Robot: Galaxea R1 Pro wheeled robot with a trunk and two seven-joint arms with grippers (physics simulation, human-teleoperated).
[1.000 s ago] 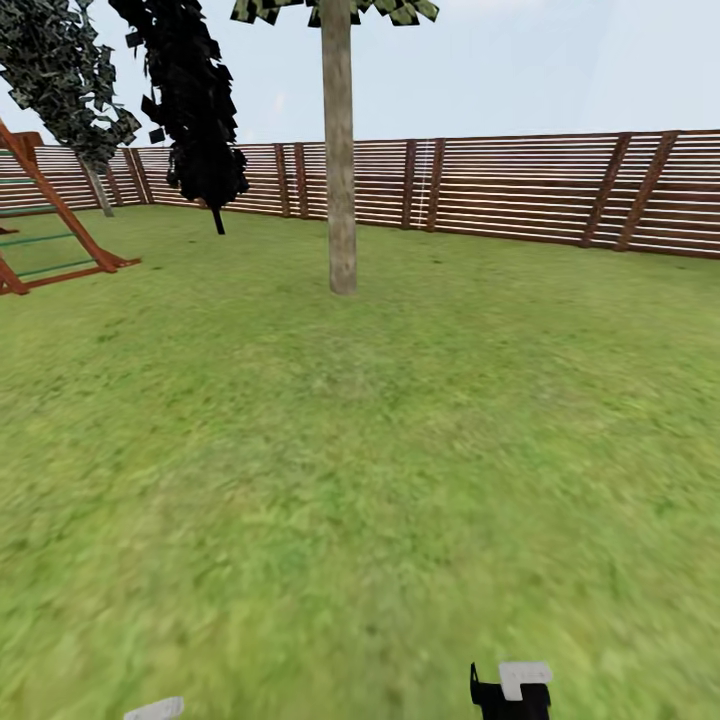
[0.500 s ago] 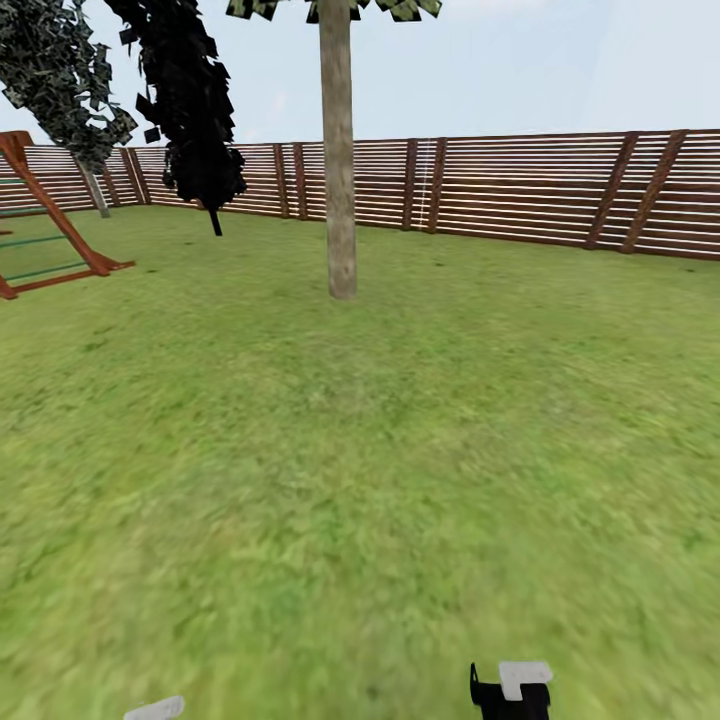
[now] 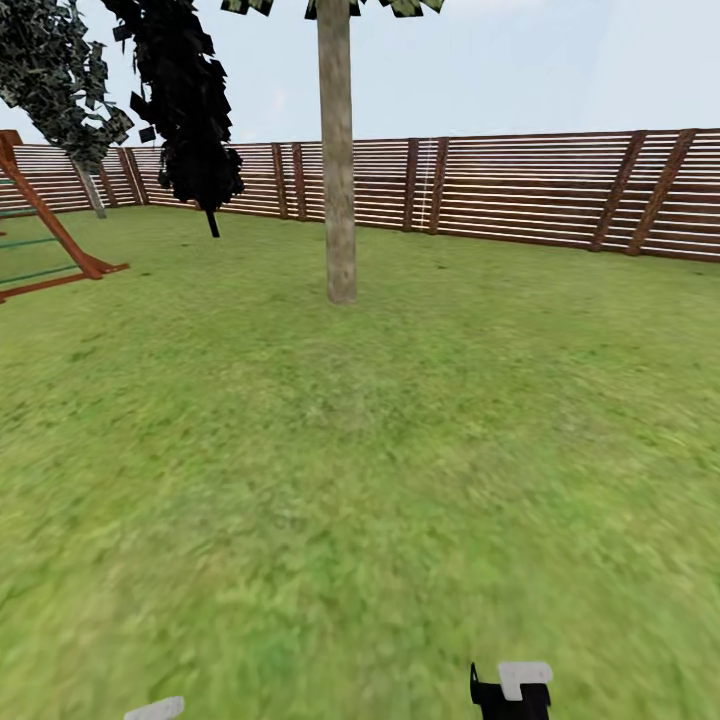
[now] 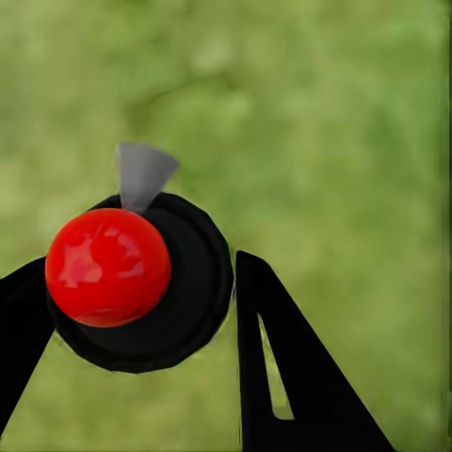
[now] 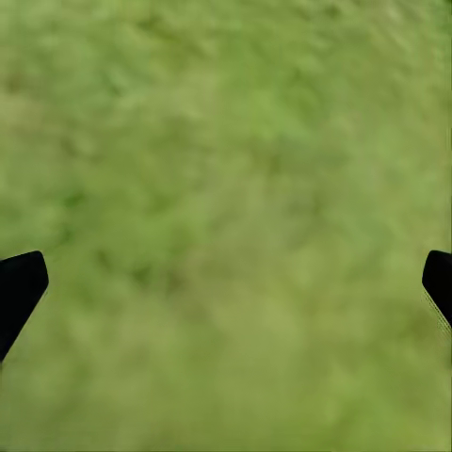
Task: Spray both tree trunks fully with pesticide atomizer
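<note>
Now L gripper [image 4: 132, 311] clamps atomizer [image 4: 141, 282], R gripper [image 5: 226, 282] spread wide, trunk [image 3: 338, 160] ahead.

Seen along the right tool [image 5: 226, 287]: two black fingertips [image 5: 19, 282] spread far apart at opposite edges of the frame, nothing between them, blurry green grass of the floor [image 5: 226, 169] beyond.

- Flat, even daylight is seen throughout; no cast shadows are visible.
- The grass [image 3: 360, 480] is smeared and blurry low in the head view.
- Both wrist views are rendered soft.
</note>
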